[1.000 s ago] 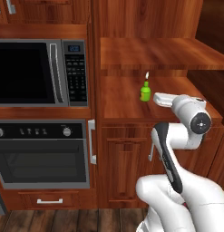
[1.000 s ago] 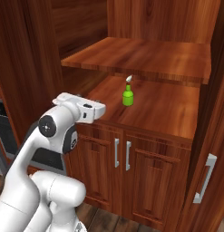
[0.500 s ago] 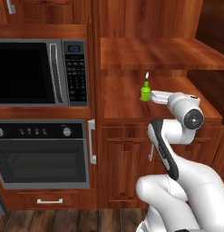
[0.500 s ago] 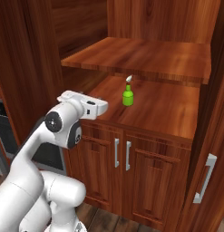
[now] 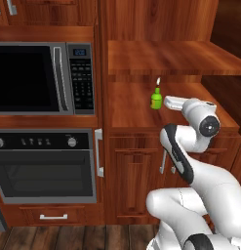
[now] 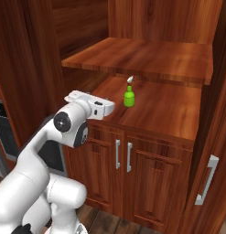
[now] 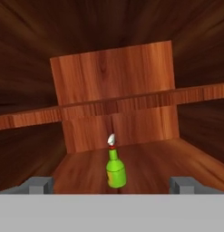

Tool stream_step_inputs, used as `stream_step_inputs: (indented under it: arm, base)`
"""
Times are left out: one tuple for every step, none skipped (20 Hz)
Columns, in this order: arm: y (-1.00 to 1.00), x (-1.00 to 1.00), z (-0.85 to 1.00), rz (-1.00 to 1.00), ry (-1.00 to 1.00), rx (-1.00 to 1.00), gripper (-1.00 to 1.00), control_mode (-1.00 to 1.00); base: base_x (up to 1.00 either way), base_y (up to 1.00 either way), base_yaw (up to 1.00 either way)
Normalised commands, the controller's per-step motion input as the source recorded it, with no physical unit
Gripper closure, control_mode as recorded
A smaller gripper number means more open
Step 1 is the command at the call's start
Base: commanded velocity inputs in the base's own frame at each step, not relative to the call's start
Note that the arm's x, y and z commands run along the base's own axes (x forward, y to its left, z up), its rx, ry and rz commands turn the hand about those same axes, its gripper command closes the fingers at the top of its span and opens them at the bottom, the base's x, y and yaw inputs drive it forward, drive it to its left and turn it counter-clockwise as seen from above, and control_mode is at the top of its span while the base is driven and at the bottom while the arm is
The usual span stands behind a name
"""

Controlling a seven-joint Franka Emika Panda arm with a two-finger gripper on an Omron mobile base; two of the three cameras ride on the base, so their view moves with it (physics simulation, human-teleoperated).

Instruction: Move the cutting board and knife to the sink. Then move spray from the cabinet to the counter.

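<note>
A small bright green spray bottle [image 5: 156, 99] with a narrow neck and a whitish trigger nozzle stands upright on the lower shelf of the open niche in a reddish-brown wooden cabinet [image 5: 141, 161], roughly mid-shelf and under the upper shelf board [image 6: 146, 57], in a rendered kitchen. The white robot arm with dark joints reaches toward the niche, its end effector [image 7: 111, 185] released, the two light grey fingertips [image 7: 38, 185] spread wide on either side of the bottle in the hand view and gripping nothing. From the left base view the end effector [image 5: 171, 103] sits just beside the bottle, level with it, at the front of the shelf; from the right base view the end effector [image 6: 103, 107] hangs at the shelf's front edge, with the bottle [image 6: 128, 97] a little farther back. In the hand view the bottle [image 7: 115, 170] stands centred between the fingertips, apart from both, with the niche's back panel behind it. Below the shelf are panelled cabinet doors with slim silver bar handles [image 6: 117, 154]. Left of the cabinet, a black microwave [image 5: 41, 78] sits above a black built-in oven [image 5: 44, 163] over a dark wood-plank floor [image 5: 68, 237].
</note>
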Motion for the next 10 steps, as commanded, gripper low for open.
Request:
stream_step_inputs:
  arm:
    - [-0.21,0.11,0.0,0.0,0.0,0.0,-1.0,-1.0]
    - [-0.13,0.16,0.0,0.0,0.0,0.0,-1.0,-1.0]
    - [-0.05,0.16,0.0,0.0,0.0,0.0,-1.0,-1.0]
    - [0.0,0.19,0.0,0.0,0.0,0.0,-1.0,-1.0]
    - [0.0,0.21,0.0,0.0,0.0,0.0,-1.0,-1.0]
    - [0.0,0.24,0.0,0.0,0.0,0.0,-1.0,-1.0]
    - [0.0,0.24,0.0,0.0,0.0,0.0,-1.0,-1.0]
    - [0.0,0.22,0.0,0.0,0.0,0.0,-1.0,-1.0]
    - [0.0,0.23,0.0,0.0,0.0,0.0,-1.0,-1.0]
    - [0.0,0.21,0.0,0.0,0.0,0.0,-1.0,-1.0]
  base:
    - [0.0,0.0,0.0]
    - [0.0,0.0,0.0]
    - [0.0,0.0,0.0]
    - [0.0,0.0,0.0]
    - [0.0,0.0,0.0]
    - [0.0,0.0,0.0]
    - [0.0,0.0,0.0]
    - [0.0,0.0,0.0]
    - [0.0,0.0,0.0]
    - [0.0,0.0,0.0]
